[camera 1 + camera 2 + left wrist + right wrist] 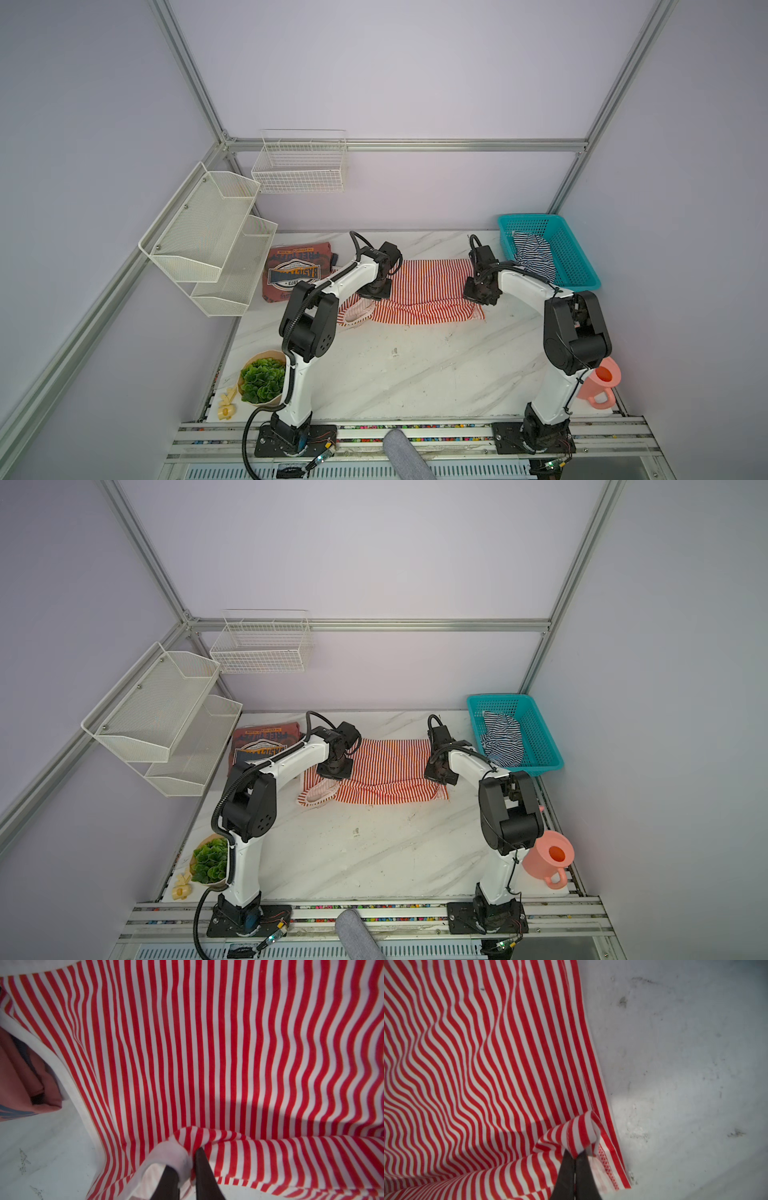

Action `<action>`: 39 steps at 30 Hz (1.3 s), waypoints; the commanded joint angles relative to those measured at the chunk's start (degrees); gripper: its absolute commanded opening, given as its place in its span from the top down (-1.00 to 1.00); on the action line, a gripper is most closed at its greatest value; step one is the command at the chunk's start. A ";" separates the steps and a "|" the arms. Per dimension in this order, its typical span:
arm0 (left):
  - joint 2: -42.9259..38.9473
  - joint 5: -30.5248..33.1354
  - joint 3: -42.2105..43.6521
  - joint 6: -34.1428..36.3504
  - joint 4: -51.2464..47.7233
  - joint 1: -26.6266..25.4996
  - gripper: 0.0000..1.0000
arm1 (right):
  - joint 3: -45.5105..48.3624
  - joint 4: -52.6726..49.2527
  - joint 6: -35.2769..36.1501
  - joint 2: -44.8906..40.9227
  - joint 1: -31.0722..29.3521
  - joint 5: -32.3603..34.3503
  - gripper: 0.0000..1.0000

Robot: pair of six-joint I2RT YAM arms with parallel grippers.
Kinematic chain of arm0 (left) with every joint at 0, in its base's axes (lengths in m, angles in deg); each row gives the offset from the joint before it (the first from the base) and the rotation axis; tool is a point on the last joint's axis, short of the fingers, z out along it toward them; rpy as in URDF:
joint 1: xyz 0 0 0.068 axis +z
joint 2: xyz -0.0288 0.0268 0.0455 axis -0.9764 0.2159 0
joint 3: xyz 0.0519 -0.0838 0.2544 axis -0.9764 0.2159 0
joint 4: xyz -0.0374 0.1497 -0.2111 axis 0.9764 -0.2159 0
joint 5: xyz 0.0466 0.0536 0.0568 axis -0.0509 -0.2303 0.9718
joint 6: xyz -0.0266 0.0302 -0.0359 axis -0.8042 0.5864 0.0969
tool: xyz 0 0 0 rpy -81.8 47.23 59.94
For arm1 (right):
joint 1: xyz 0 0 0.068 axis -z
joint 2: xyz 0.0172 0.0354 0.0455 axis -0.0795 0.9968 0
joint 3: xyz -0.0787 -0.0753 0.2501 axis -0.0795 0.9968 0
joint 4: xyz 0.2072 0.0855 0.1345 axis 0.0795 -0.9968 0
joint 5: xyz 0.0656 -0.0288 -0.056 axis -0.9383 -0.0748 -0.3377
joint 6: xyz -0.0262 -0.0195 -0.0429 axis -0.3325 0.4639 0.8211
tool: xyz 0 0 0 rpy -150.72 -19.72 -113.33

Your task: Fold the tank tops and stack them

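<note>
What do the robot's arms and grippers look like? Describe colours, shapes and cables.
The left arm and right arm have white shells, black joint housings and black corrugated cables running alongside. The left gripper and right gripper end in slim, dark, tapered fingers.

both top views look down over the whole table (395, 374); wrist views sit close on the red-striped top (207, 1043).

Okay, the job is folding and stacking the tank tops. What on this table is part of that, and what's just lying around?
Part of the job: red-striped tank top, spread on the table; navy-striped tank top, crumpled in the teal basket; rust-red printed tank top, folded at the left of the table.

Just lying around: green plant; pink jug; white mesh shelf; white wire wall basket.
</note>
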 commanded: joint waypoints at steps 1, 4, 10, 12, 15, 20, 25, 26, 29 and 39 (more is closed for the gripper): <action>1.46 0.94 -8.40 1.98 -1.84 1.09 0.54 | -3.02 -0.06 1.40 2.70 0.71 -0.68 1.00; 3.42 1.34 -11.62 2.26 -2.61 1.62 0.32 | -4.84 0.03 1.33 5.11 1.07 -1.21 0.92; 3.61 4.13 -18.52 1.92 -5.77 3.11 -0.29 | -7.41 -0.06 0.66 6.26 1.15 -1.74 0.17; 0.53 6.26 -17.71 1.95 -6.33 3.47 -0.41 | -7.84 0.01 0.69 5.17 1.12 -1.45 -0.01; -6.50 8.53 -11.58 1.82 -6.41 3.78 -0.43 | -7.53 0.37 0.79 2.61 1.11 -1.07 -0.23; -18.58 7.44 4.32 1.40 -6.26 3.57 -0.36 | -4.40 2.36 1.05 -2.59 1.07 -1.45 -0.32; -25.52 6.34 18.98 -0.63 -6.17 2.68 -0.25 | 0.44 4.13 1.23 -6.98 -0.18 -2.70 -0.36; -26.17 5.83 21.23 -1.29 -6.01 2.70 -0.22 | 1.25 4.31 1.23 -7.57 -0.78 -2.91 -0.35; -26.55 4.13 25.34 -1.59 -4.93 2.52 -0.21 | 3.75 5.76 1.07 -8.39 -2.83 -4.71 -0.30; -18.49 5.79 23.06 -2.21 -2.07 2.58 -0.39 | 4.95 8.94 0.97 -3.05 -5.18 -7.01 -0.29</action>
